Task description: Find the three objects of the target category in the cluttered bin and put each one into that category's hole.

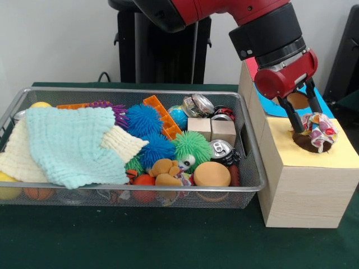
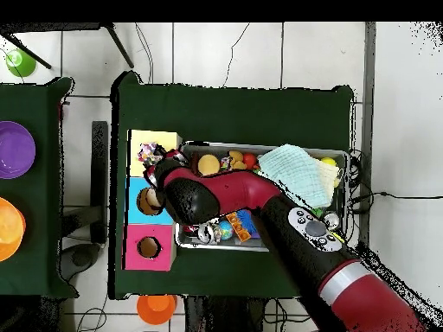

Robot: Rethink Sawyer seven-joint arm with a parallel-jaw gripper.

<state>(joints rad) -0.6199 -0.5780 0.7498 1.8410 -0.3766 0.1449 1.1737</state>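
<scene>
Front view shows the red and black arm (image 1: 269, 33) reaching down over the wooden box with the yellow top (image 1: 305, 151). The pincer (image 1: 305, 120) hangs right above the round hole (image 1: 308, 140) in that top. One ruffled cloth bundle (image 1: 320, 130) with red, blue, yellow and white on it sits at the hole, partly over it. One black finger (image 1: 291, 115) comes down on the left of the bundle and the other on the right, with the pincer open around the bundle.

Beside the box, on the green counter (image 1: 168, 241), stands the wire bin (image 1: 247, 145). A mint cloth (image 1: 73, 143) lies on top of a cream cloth (image 1: 19, 154) at the left end of the bin. To the right of the cloths are blue fuzzy balls (image 1: 145, 119), a green fuzzy ball (image 1: 192, 147), two small wooden blocks (image 1: 212, 129), a drink can (image 1: 221, 150), an orange plastic piece (image 1: 162, 115) and a small brown stuffed toy (image 1: 164, 171). Part of another patterned bundle can be seen in the bin from here.

Overhead, the arm crosses above the bin (image 2: 346, 160) toward the boxes. The bundle (image 2: 149, 156) lies on the yellow top (image 2: 156, 138). Next to it come a blue top (image 2: 137, 203) and a red top (image 2: 138, 233), in one row. The hole (image 2: 149, 248) in the red top is open to see.
</scene>
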